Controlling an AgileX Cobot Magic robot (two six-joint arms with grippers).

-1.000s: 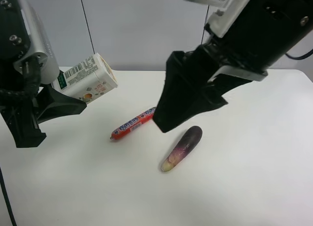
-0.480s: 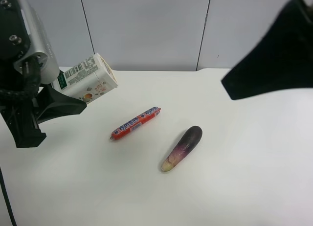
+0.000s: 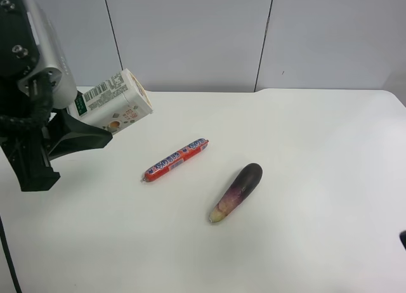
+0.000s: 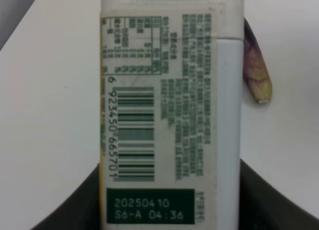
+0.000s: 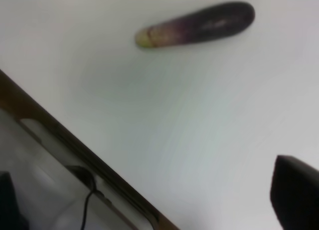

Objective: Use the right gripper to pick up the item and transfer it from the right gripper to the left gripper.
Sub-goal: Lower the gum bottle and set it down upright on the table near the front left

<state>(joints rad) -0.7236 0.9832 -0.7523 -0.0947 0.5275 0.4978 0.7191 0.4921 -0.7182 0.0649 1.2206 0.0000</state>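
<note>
The item, a small white carton [image 3: 114, 103] with a green label and barcode, is held tilted above the table's left part. My left gripper [image 3: 82, 120], black fingers on a silver-grey body, is shut on it. In the left wrist view the carton [image 4: 169, 110] fills the picture, with a black finger [image 4: 264, 200] on each side of its lower end. My right gripper [image 5: 144, 190] is out of the exterior high view; the right wrist view shows only dark fingertips [image 5: 296, 195] far apart with nothing between them, over the table's edge.
A red sausage stick [image 3: 176, 159] lies at the middle of the white table [image 3: 317, 147]. A purple eggplant [image 3: 236, 192] lies just to its right, and also shows in the right wrist view [image 5: 197, 25]. The table's edge [image 5: 75, 145] crosses the right wrist view.
The black and silver-white right arm has drawn back from over the middle of the table toward the right and left the exterior high view. The left gripper and the carton have not moved.
</note>
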